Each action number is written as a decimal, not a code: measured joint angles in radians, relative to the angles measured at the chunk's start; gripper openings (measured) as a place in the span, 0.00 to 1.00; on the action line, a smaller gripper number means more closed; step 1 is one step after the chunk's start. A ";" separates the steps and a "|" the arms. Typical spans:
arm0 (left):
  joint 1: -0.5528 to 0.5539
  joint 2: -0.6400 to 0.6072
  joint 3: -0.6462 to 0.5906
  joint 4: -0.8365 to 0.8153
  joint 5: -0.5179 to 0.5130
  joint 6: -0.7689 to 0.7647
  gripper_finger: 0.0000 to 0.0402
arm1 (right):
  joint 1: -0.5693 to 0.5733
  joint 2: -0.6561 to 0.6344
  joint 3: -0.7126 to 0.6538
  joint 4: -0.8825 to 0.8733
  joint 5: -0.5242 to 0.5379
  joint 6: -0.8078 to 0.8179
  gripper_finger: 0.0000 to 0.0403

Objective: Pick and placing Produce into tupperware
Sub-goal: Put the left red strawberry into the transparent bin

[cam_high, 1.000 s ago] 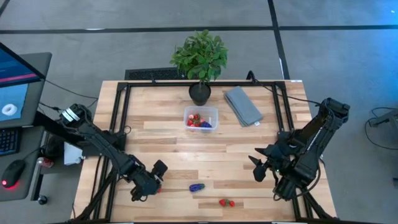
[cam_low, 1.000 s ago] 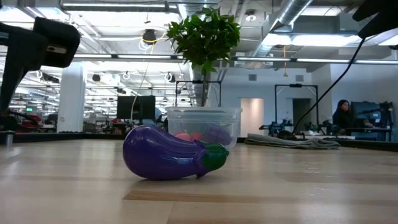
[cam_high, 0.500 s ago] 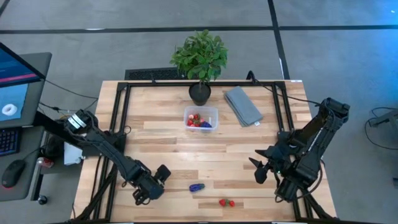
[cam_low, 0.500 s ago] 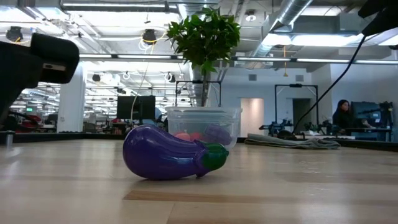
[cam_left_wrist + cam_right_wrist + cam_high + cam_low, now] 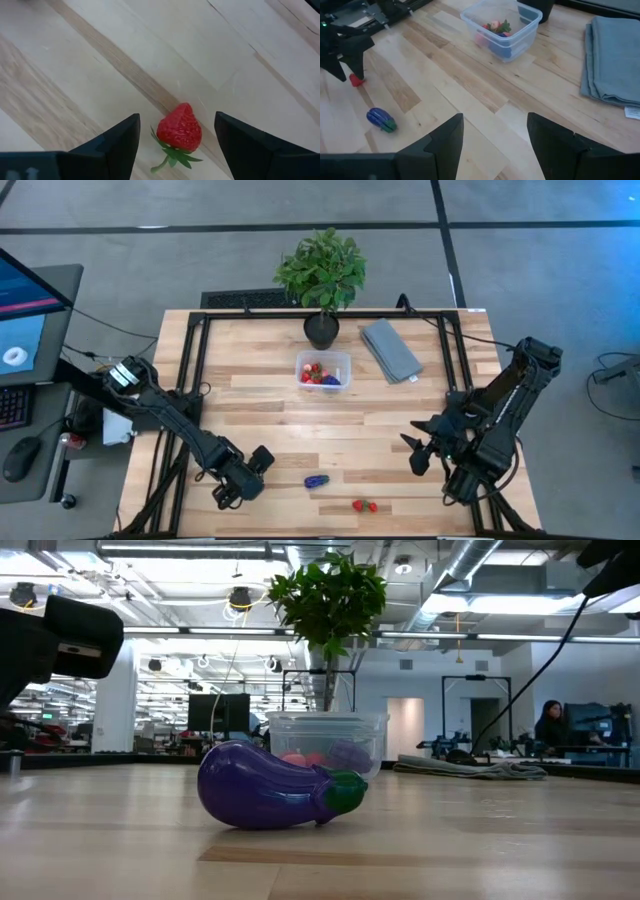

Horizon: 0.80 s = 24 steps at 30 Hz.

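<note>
On the wooden table, the left gripper hangs near the front edge, jaws parted and empty, a toy strawberry lying between its fingers, apparently untouched. The clear tupperware, holding several fruits, sits toward the back edge. The right gripper waits open near the right edge.

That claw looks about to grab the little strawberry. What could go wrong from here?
The strawberry sits between the left gripper's open jaws but lies loose on the table, so an uneven squeeze might flick it away. The tub is far across the table and small, so a drop could miss. The eggplant lies close by; a low swing could knock it.
</note>
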 joint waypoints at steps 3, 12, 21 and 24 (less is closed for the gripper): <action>0.005 0.000 0.000 0.000 0.003 0.001 0.61 | 0.001 0.000 0.000 0.002 0.000 0.000 0.61; 0.032 0.041 0.005 0.024 0.047 0.013 0.61 | 0.003 0.000 0.000 0.005 0.000 -0.002 0.61; 0.033 0.080 0.010 0.033 0.057 -0.002 0.61 | 0.014 0.000 0.000 0.021 0.000 0.000 0.61; 0.034 0.080 0.010 0.027 0.050 -0.003 0.61 | 0.014 0.000 0.000 0.021 0.000 0.000 0.61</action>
